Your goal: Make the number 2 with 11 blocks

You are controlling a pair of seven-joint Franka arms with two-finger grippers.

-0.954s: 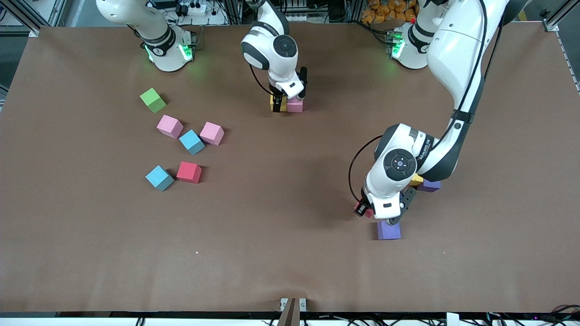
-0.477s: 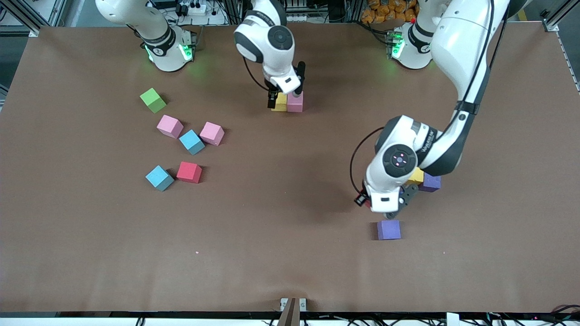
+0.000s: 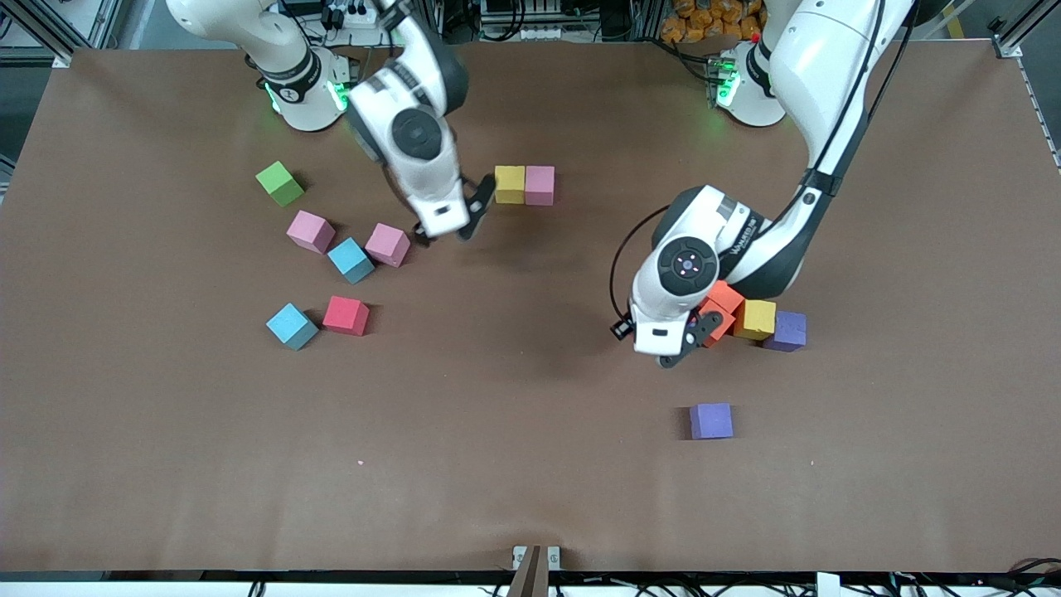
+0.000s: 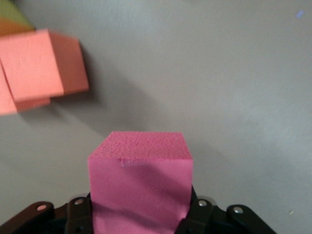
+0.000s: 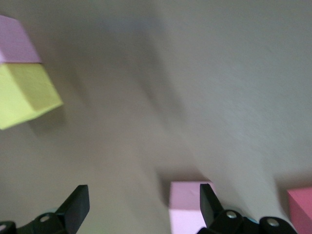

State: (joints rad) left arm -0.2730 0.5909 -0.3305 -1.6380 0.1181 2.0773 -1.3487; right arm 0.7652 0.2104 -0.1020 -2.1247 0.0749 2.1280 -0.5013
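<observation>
My left gripper (image 3: 684, 344) is shut on a red cube (image 4: 140, 180), held in the air next to two orange cubes (image 3: 723, 303). A yellow cube (image 3: 758, 319) and a purple cube (image 3: 787, 330) sit beside the orange ones. Another purple cube (image 3: 711, 420) lies nearer the front camera. My right gripper (image 3: 454, 222) hangs open and empty over the table between a loose pink cube (image 3: 388, 245) and a yellow cube (image 3: 510, 184) that touches a pink cube (image 3: 540, 184). Toward the right arm's end lie another pink cube (image 3: 311, 230), two light blue cubes (image 3: 351, 259) and a red cube (image 3: 346, 315).
A green cube (image 3: 279, 183) sits alone near the right arm's base. The brown table (image 3: 530, 464) stretches bare toward the front camera. In the right wrist view, the loose pink cube (image 5: 187, 204) shows close by one finger.
My right gripper has left the yellow cube beside the pink one and swung toward the loose cubes. My left gripper has moved with the red cube, from the lone purple cube toward the orange ones.
</observation>
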